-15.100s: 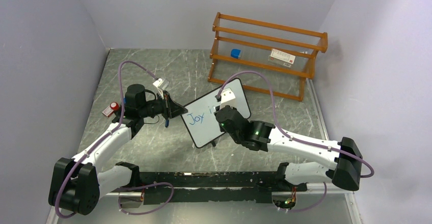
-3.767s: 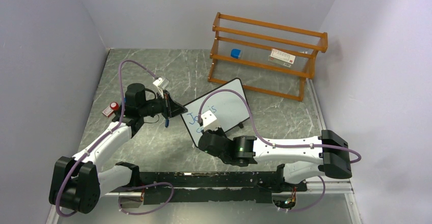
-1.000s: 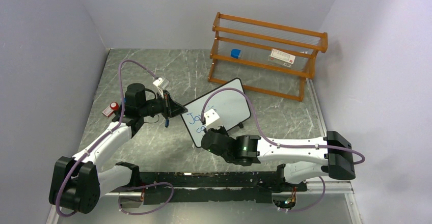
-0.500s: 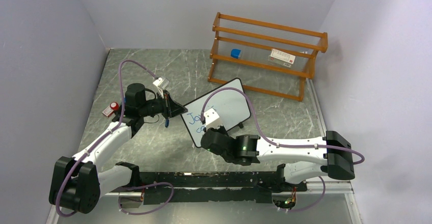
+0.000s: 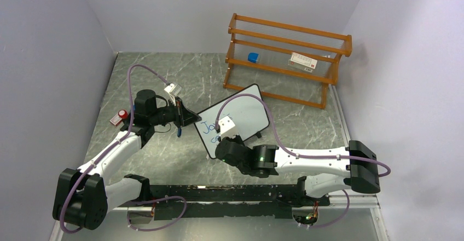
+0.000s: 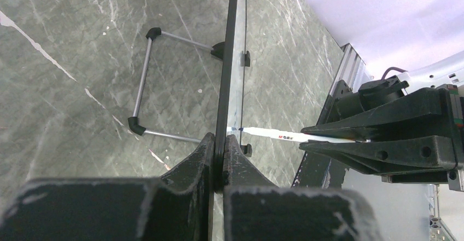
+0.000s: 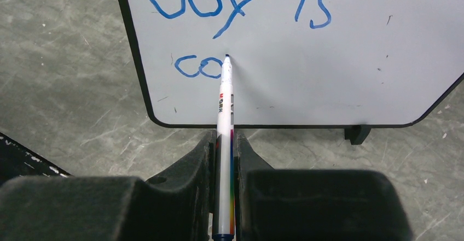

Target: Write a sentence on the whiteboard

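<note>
Left claw (image 6: 221, 144) is clamped on the edge of the whiteboard (image 7: 339, 71), which stands mid-tabletop (image 7: 54, 98). Right claw (image 7: 224, 142) pinches the marker (image 7: 223, 109), its tip beside "co". The sentence (image 7: 241, 5) looks half-written, and an "n" likely comes next.

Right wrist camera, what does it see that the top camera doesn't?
Only the right wrist camera lets you read all the blue words, "Joy is co", and shows the marker tip touching the whiteboard. Only the top camera shows the orange rack and the left claw pinching the whiteboard's edge. Both show the whiteboard on the gray table.
</note>
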Tool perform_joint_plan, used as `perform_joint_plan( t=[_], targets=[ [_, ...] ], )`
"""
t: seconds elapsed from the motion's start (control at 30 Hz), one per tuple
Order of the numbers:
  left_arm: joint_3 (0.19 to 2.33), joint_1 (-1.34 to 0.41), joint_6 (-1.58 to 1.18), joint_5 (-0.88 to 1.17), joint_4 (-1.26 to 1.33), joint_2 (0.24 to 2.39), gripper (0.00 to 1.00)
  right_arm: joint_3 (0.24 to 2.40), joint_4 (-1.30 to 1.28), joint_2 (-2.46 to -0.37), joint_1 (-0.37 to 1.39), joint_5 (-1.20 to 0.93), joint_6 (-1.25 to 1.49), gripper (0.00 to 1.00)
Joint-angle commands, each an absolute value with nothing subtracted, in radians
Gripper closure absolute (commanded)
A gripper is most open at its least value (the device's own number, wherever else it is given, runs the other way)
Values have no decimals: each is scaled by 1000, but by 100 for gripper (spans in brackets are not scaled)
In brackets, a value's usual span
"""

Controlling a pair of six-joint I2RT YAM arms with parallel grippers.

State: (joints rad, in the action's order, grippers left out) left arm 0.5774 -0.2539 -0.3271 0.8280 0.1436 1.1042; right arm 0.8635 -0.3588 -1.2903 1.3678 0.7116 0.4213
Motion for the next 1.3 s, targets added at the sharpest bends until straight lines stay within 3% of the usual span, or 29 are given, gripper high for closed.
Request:
perform_joint_plan(
  t=[0.0,1.27],
  targets=[
    [563,-238,-268,729,79,1129,95,871,-332,-1298,1360,726,419,100],
    [563,-238,-268,727,80,1129,95,822,-401,-1280,1350,667,480,100]
  ],
)
